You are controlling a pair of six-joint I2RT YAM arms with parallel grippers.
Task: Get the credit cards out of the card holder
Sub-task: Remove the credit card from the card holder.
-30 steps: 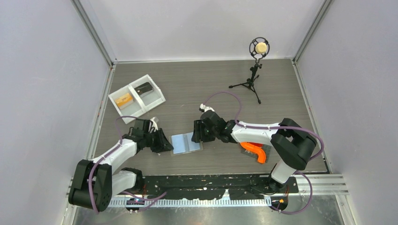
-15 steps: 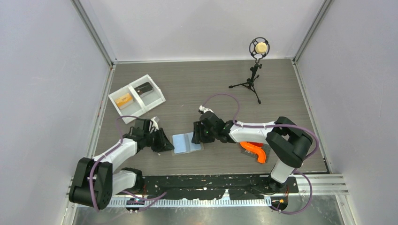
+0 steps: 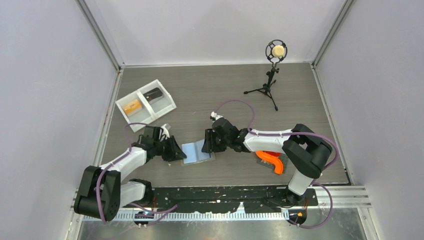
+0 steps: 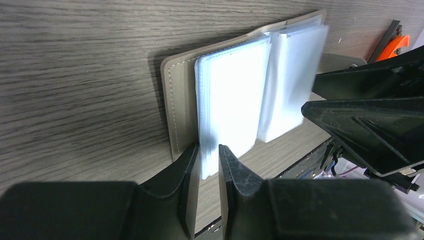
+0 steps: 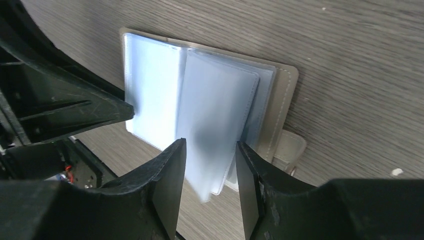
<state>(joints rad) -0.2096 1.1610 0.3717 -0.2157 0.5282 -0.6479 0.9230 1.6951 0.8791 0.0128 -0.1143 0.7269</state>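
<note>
Looking down, you see the card holder (image 4: 177, 100) lying open on the bench (image 3: 300, 100) between both arms. Your left fingers (image 4: 186, 172) sit narrow, pinching an edge of its clear sleeves. Your right fingers (image 5: 167, 175) stand half apart astride a raised sleeve; you cannot tell whether they grip it. The orange card (image 3: 132, 106) and dark card (image 3: 153, 93) lie in separate compartments of the white tray (image 3: 138, 91).

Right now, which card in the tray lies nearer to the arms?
The orange card, in the tray's left compartment. The dark card lies farther back, in the right one.
</note>
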